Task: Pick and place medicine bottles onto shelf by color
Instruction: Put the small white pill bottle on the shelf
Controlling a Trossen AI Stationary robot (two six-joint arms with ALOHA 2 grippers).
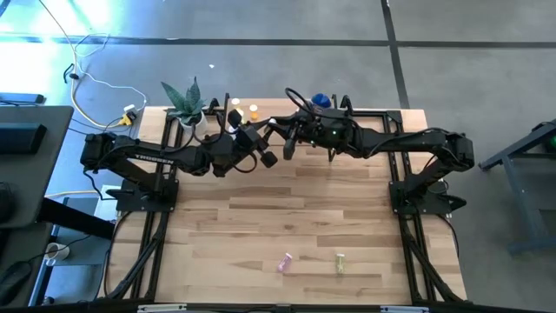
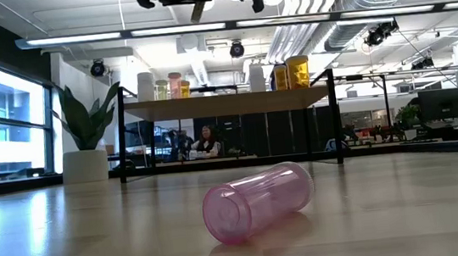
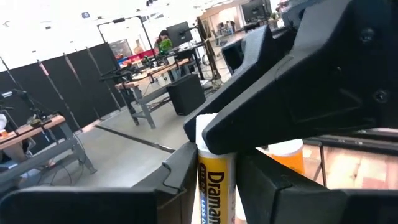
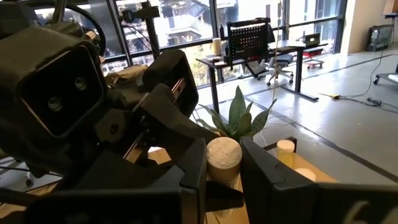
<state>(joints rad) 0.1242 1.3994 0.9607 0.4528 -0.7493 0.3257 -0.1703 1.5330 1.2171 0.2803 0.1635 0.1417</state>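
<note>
Handover in mid-air above the shelf (image 1: pixel 287 111), by the look of it! Both arms meet over its front edge, and between them sits one small bottle (image 3: pixel 214 180) with a yellow label and a white cap (image 4: pixel 223 155). The left tool (image 3: pixel 214 177) has its fingers against the bottle's body, one on each side, though whether it is gripping firmly or letting go I can't tell. The right tool (image 4: pixel 222 163) is clamped on the cap end, fingers tight on both sides.

On the shelf, white and amber bottles stand in two clusters (image 2: pixel 161 87), and an amber one (image 1: pixel 321 100) sits toward the right end. Well forward of the shelf, near the front of the tabletop (image 1: pixel 261 217), a pink bottle (image 2: pixel 258 202) lies on its side, with a yellow-green one (image 1: pixel 340 263) just beside it.

As for handling, this bottle looks light and rigid, smooth plastic with a glossy label, so likely slippery. The round cap gives little surface; the straight body below it seems the safer place to hold. The pink one lying down will probably roll if nudged, so pinch it across the middle.
</note>
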